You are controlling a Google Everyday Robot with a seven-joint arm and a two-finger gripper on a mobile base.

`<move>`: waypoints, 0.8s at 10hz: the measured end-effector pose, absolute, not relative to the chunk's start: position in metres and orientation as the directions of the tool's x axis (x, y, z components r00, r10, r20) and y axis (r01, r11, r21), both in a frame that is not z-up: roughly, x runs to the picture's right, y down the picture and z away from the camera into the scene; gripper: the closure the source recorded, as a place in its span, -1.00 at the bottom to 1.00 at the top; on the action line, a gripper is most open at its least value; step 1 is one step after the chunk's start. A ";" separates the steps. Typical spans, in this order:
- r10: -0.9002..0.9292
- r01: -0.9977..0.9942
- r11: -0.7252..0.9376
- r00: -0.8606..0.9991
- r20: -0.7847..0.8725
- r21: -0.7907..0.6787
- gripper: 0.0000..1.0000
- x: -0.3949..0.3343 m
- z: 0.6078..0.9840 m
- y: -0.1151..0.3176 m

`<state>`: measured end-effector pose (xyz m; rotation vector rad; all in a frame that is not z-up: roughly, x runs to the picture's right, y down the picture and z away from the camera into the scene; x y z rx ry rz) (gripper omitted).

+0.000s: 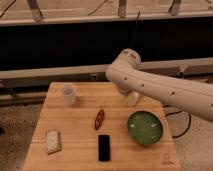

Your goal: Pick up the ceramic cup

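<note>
Plainly, the small pale whitish-grey ceramic cup (68, 93) stands upright on the light wooden table (75, 125), well to the left of the round green bowl (144, 128) and farther back, with nothing touching it. The robot's thick white arm (160, 90) reaches in from the right above the bowl. The gripper (124, 92) sits beneath the arm behind the bowl, mostly hidden, and I cannot tell its state. A white bottle (132, 99) peeks out just beside it. Left of the bowl lie a reddish-brown spindle-shaped item (99, 119), a flat black rectangular slab (104, 147) and a pale rectangular packet (52, 141).
</note>
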<state>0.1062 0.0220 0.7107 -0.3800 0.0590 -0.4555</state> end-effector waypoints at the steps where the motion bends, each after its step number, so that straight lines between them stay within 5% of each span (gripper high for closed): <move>1: -0.453 0.433 0.827 0.891 0.033 -0.359 -0.60 0.104 0.711 0.017; 8: -0.535 0.533 0.800 0.841 0.073 -0.275 -0.60 0.066 0.717 -0.008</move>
